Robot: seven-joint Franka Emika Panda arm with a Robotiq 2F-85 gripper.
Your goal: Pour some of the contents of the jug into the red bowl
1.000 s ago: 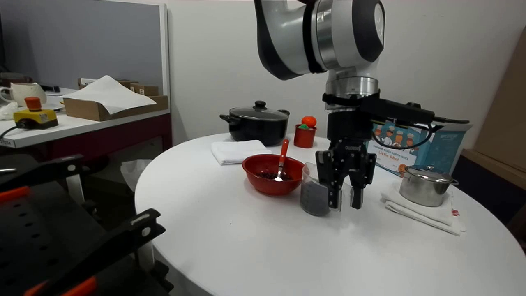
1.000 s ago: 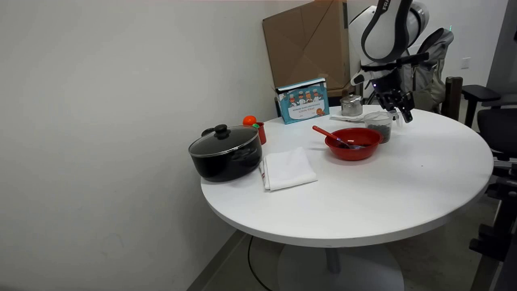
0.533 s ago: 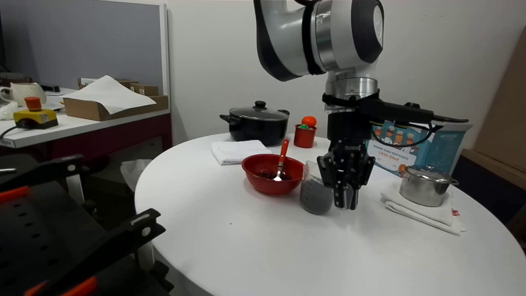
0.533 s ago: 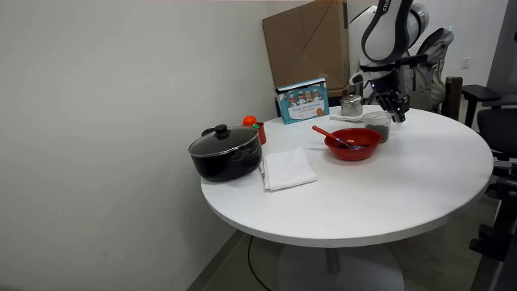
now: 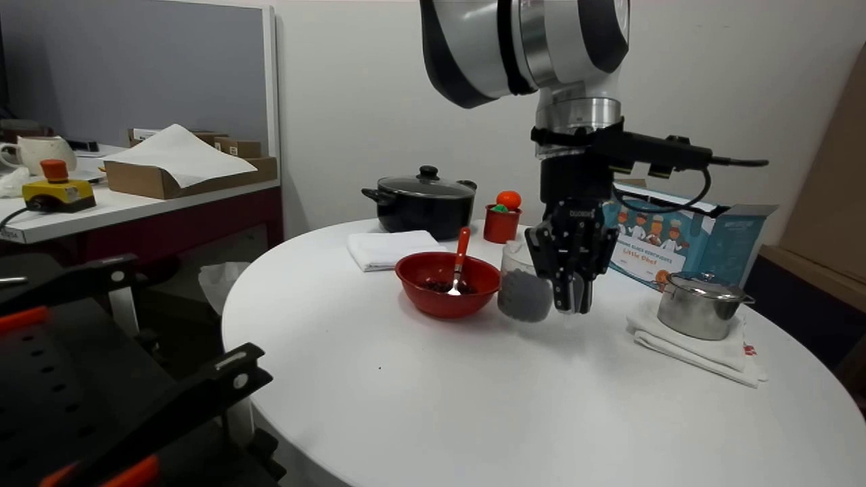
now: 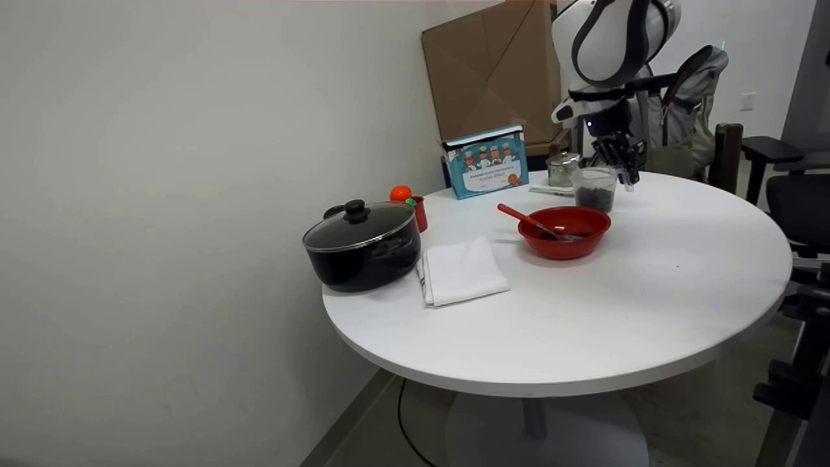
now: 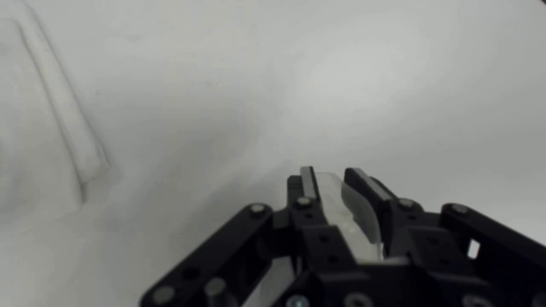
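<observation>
The clear jug (image 5: 524, 295) with dark grey contents is held a little above the table, roughly upright. It also shows in an exterior view (image 6: 594, 196). My gripper (image 5: 573, 306) is shut on the jug's clear handle; the handle shows between the fingers in the wrist view (image 7: 330, 179). The jug's body is out of the wrist view. The red bowl (image 5: 443, 306) stands on the table beside the jug, with dark contents and an orange-handled utensil in it. It shows in both exterior views (image 6: 563, 249).
A black lidded pot (image 5: 425, 211), a small red cup (image 5: 501, 225) and a folded white cloth (image 5: 394, 249) lie behind the bowl. A metal pot (image 5: 701, 308) on a white cloth and a blue box (image 5: 649, 253) stand on the jug's other side.
My gripper has closed on the jug's handle and raised the jug off the table. The red bowl has shifted very slightly away from the jug.
</observation>
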